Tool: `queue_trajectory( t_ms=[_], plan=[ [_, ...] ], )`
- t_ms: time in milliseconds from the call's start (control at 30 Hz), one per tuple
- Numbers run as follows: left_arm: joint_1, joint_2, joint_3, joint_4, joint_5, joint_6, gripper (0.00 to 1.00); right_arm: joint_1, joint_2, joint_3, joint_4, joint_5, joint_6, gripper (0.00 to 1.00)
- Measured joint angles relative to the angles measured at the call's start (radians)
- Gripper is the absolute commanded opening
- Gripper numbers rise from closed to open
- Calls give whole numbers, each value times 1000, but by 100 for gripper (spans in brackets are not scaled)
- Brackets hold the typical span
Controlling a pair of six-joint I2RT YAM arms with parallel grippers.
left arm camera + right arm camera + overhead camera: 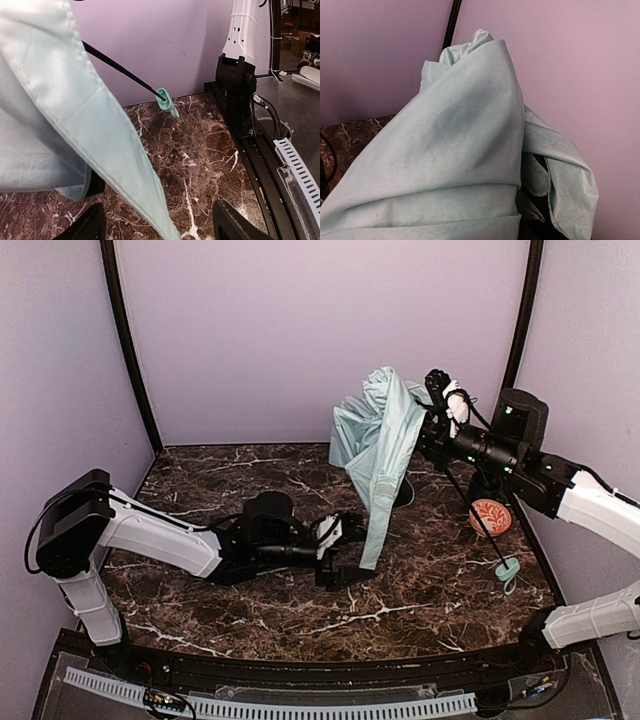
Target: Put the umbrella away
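Right gripper (428, 420): raised at 2 o'clock, clamped on the umbrella (385, 440) near its top; its fingers are hidden by the cloth.
Left gripper (346, 565): low at centre, fingers (235, 222) spread wide, with the cloth's tip hanging between them.
Umbrella position: aloft and half-collapsed, cloth draping toward 6 o'clock.
Handle (507, 568): at 4 o'clock, low by the tabletop (200, 490).

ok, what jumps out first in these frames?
The umbrella hangs half-collapsed over mid-table, its mint-green fabric raised at the right gripper, whose fingers the cloth hides. Its black shaft slants down to the handle by the right edge of the table, near a small orange patterned disc. The left gripper sits open at the fabric's lower hem.
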Motion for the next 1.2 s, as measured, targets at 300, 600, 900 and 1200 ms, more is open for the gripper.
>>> queue_trajectory(
  t_ms=[300,600,900,1200],
  plan=[
    [14,61,34,34,52,11,0,0,0,9,-37,-9,-7,0],
    [85,-147,-139,-33,121,98,0,-96,8,95,-225,-89,-20,0],
    [169,-77,-97,-142,106,231,0,-126,12,154,-330,-423,-27,0],
    [234,7,-33,-137,47,304,0,-23,81,205,-454,-605,-80,0]
  ],
)
